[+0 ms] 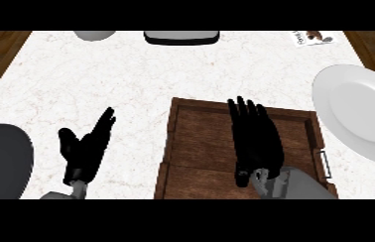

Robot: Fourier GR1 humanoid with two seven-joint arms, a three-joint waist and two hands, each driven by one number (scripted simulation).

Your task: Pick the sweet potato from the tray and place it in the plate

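Tray [192,137] | right hand [256,142] above, fingers straight (together) | plate [344,112] beside right edge

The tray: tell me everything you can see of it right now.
The tray is a brown rectangle that looks like wood, planked, with a raised rim and a pale metal handle on its right side. It lies flat on the white marbled counter, just left of the white plate. The right hand is stretched over its middle, fingers straight, hiding part of the floor. No sweet potato shows on the visible part.
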